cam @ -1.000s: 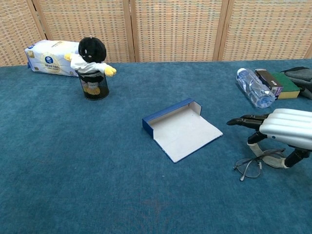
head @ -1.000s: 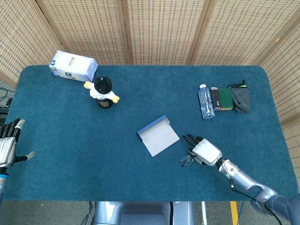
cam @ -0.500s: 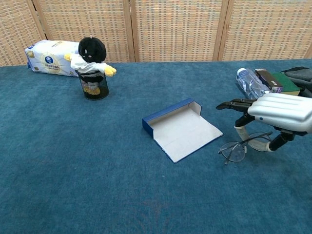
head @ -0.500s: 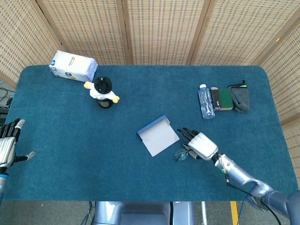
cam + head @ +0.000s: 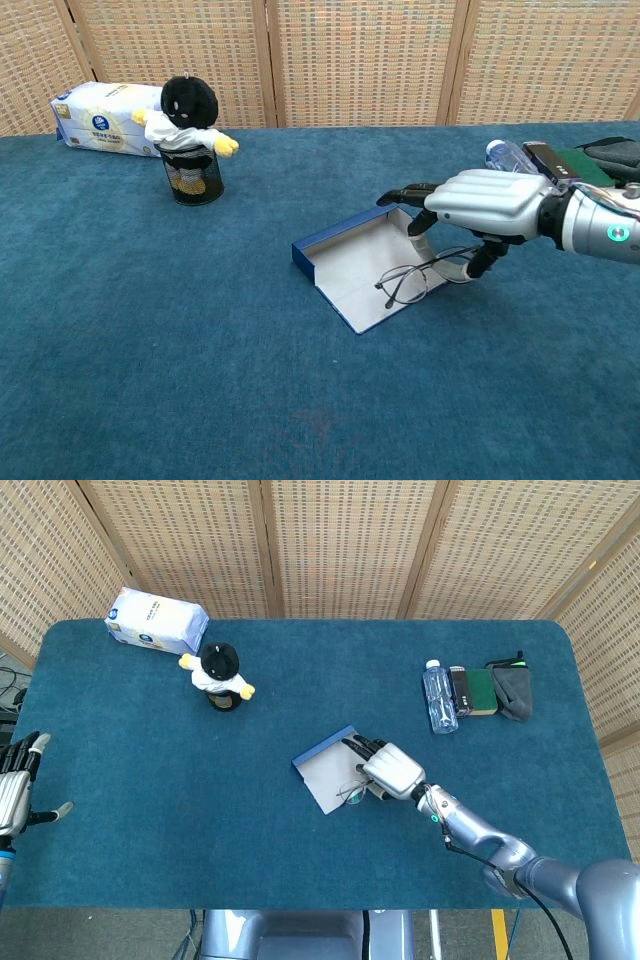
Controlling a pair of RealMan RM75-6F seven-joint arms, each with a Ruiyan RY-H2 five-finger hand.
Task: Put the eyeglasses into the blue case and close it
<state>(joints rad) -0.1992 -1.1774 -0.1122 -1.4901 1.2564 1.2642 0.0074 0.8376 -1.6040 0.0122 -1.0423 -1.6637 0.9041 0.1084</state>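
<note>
The blue case [image 5: 333, 770] [image 5: 345, 262] lies open in the middle of the table, its pale lining up. My right hand [image 5: 389, 769] [image 5: 480, 200] hovers over the case's right part and pinches the eyeglasses [image 5: 352, 792] [image 5: 412, 281] by one temple. The lenses hang over the case's near right edge. My left hand [image 5: 14, 790] stays at the far left table edge, fingers spread, holding nothing; the chest view does not show it.
A mesh cup with a black-and-white plush toy [image 5: 222, 675] [image 5: 190, 140] stands back left, a tissue pack [image 5: 156, 620] [image 5: 105, 117] behind it. A water bottle [image 5: 438, 697] [image 5: 518, 178], a book [image 5: 478, 691] and dark cloth [image 5: 512, 690] lie back right.
My right hand has lifted the eyeglasses off the table at the right and carried them leftward to over the open case. The left hand has stayed put.
</note>
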